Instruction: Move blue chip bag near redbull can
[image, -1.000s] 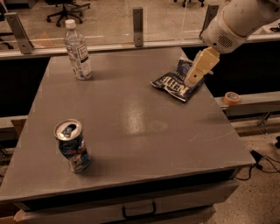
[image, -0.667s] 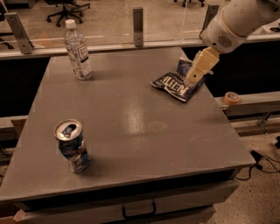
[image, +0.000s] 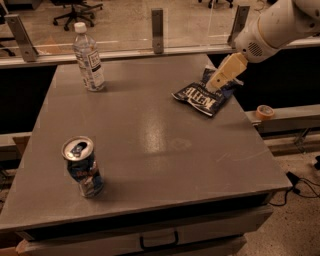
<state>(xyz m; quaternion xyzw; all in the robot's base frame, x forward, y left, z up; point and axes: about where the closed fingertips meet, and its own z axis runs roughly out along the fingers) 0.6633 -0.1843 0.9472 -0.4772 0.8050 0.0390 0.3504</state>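
The blue chip bag (image: 199, 98), dark navy with white lettering, lies at the table's far right, its far corner raised under the gripper. My gripper (image: 219, 83), tan and on a white arm coming in from the upper right, sits above that far right corner of the bag. The redbull can (image: 83, 168) stands upright near the table's front left, far from the bag, with its silver top showing.
A clear plastic bottle (image: 89, 57) with a white cap stands at the back left. The grey table (image: 150, 140) has a drawer below its front edge. A roll of tape (image: 264, 111) lies on a ledge to the right. A glass rail runs behind.
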